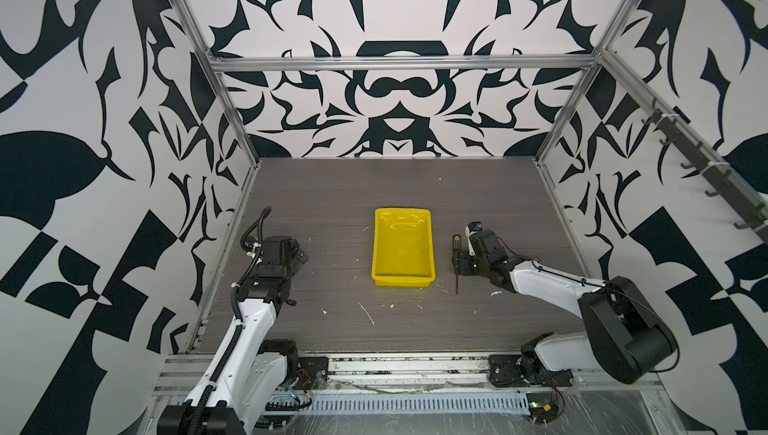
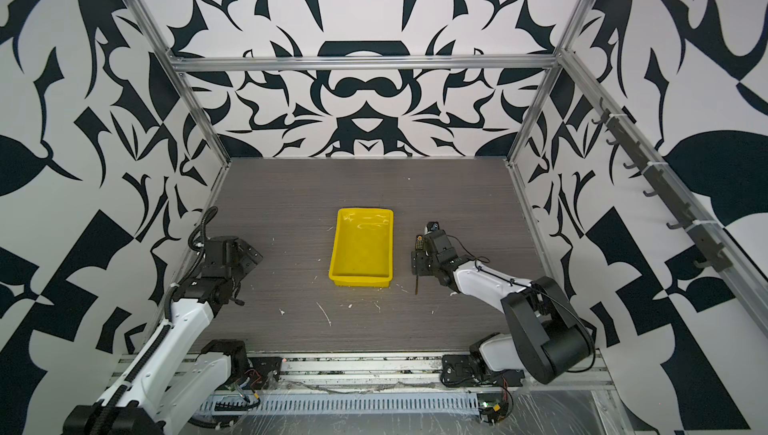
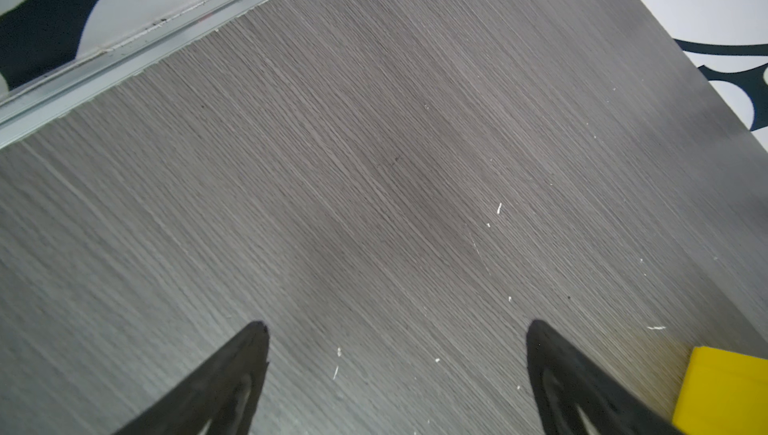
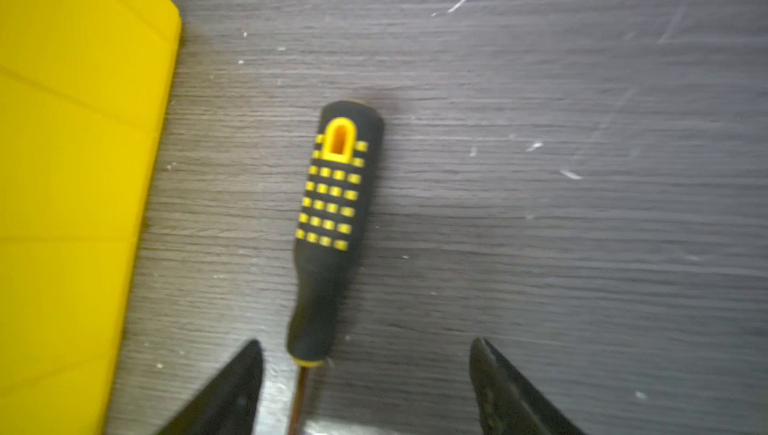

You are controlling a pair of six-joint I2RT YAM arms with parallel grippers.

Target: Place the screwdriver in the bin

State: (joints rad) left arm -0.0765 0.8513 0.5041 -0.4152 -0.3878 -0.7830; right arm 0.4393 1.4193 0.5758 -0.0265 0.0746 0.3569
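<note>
Right gripper (image 4: 365, 343), jaws apart, straddles the shaft of the screwdriver (image 4: 328, 221) without clamping it. The bin (image 4: 83, 121) sits just beside. The screwdriver lies along the bin's long side, handle toward the back wall (image 1: 399, 113). Left gripper (image 3: 397, 324) is spread too.

- Both top views are bright and evenly lit from above; shadows beneath the arms are faint and soft-edged.
- White glare streaks the far inner floor of the bin (image 1: 402, 254) in both top views.
- The patterned walls (image 1: 83, 163) stretch toward the edges of the top views.
- The right wrist view is soft: the screwdriver (image 4: 330, 221) handle is slightly smeared and the fingertips (image 4: 245, 370) are blurred.
- The left wrist view is sharper, with a dim band across the tabletop (image 3: 374, 163).
</note>
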